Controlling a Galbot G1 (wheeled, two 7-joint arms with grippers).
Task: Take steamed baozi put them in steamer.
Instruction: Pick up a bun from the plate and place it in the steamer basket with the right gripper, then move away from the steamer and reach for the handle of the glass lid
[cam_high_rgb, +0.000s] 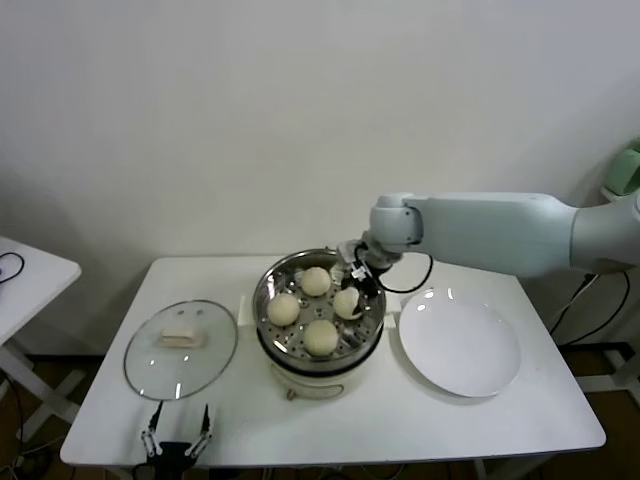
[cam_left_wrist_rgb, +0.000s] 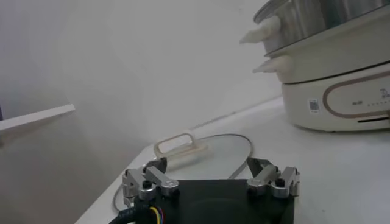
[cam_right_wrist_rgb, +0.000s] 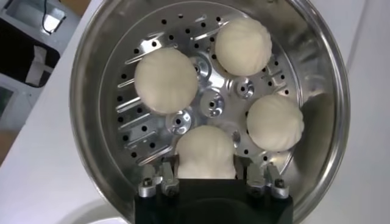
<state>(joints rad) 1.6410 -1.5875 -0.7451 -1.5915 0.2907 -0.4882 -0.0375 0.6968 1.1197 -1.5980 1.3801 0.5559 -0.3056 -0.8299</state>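
My right claw (cam_right_wrist_rgb: 210, 176) sits mid-frame in the steamer (cam_high_rgb: 270, 285), part open around the fourth baozi (cam_right_wrist_rgb: 206, 153), grip unclear. Left claw (cam_high_rgb: 177, 432) idles wide open, bottom left.

Table (cam_high_rgb: 520, 410): white, rectangular, carrying everything in the middle of the scene.
Glass lid (cam_high_rgb: 181, 349): round, clear, with a metal rim; lies flat on the left part of the table, near its left edge.
Lid handle (cam_high_rgb: 183, 339): cream-white bar at the lid's centre.
Plate (cam_high_rgb: 460, 346): flat, white, round; on the right part of the table.
Second table (cam_high_rgb: 30, 275): white, far left, apart from the main one, only partly in view.
Wall (cam_high_rgb: 250, 120): plain, off-white, behind the tables.
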